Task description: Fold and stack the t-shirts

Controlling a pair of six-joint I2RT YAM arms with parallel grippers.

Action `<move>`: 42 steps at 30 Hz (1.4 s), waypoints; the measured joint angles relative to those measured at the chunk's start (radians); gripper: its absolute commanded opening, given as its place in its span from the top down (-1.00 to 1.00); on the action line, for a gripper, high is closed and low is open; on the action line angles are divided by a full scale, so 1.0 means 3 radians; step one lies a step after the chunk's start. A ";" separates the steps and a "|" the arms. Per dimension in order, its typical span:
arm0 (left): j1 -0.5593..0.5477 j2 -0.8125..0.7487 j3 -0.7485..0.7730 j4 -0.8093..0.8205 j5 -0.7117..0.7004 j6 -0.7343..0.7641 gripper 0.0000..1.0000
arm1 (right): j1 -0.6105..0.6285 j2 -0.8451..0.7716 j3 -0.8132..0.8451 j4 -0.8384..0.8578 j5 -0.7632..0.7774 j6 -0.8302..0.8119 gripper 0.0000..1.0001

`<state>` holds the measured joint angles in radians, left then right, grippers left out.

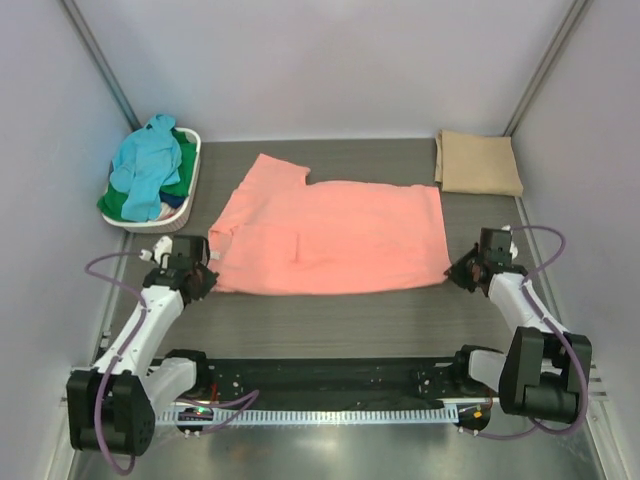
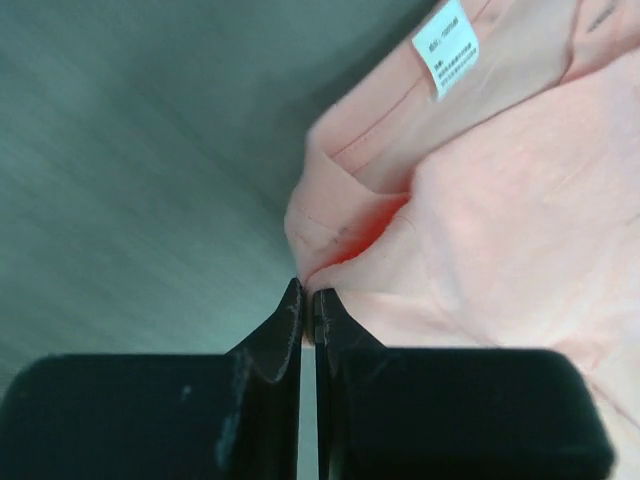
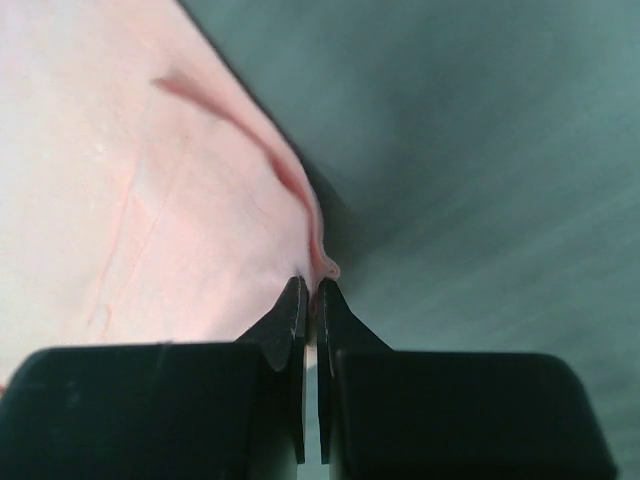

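The salmon-pink t-shirt (image 1: 330, 235) lies spread on the dark table, folded lengthwise, with one sleeve at the far left. My left gripper (image 1: 203, 278) is shut on its near left corner (image 2: 310, 255), close to the collar with its white label (image 2: 446, 47). My right gripper (image 1: 462, 270) is shut on its near right corner (image 3: 322, 262). A folded tan t-shirt (image 1: 478, 162) lies at the far right. Light blue (image 1: 148, 165) and green (image 1: 125, 205) t-shirts are heaped in the basket. A separate teal shirt cannot be made out.
The white slotted laundry basket (image 1: 190, 205) stands at the far left. Grey walls close in the table on three sides. A black rail with a white toothed strip (image 1: 330, 385) runs along the near edge between the arm bases.
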<state>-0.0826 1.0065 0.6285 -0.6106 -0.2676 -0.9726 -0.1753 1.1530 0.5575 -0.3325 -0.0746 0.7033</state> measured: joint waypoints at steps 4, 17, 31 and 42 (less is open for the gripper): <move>0.0001 -0.0310 -0.0273 -0.0337 0.0072 -0.0066 0.80 | -0.0084 -0.0310 -0.0323 -0.0295 0.0064 0.0032 0.98; -0.0027 -0.0993 -0.0253 -0.0734 0.0224 -0.0336 -0.19 | -0.0275 -0.1364 -0.0417 -0.0813 0.0043 0.0189 -0.44; -0.0029 0.0525 0.1798 -0.0310 0.0345 0.0729 -0.27 | -0.0277 -0.0993 0.0537 -0.0843 0.0062 0.0085 -0.47; -0.0027 0.4068 0.4934 0.0031 0.1150 0.1634 -0.28 | -0.0148 -0.0210 0.0767 -0.0332 -0.0216 -0.0206 -0.51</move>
<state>-0.0906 2.2269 2.1086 -0.6014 0.0772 -0.4824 -0.2195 1.0901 0.7876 -0.4320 -0.1394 0.6415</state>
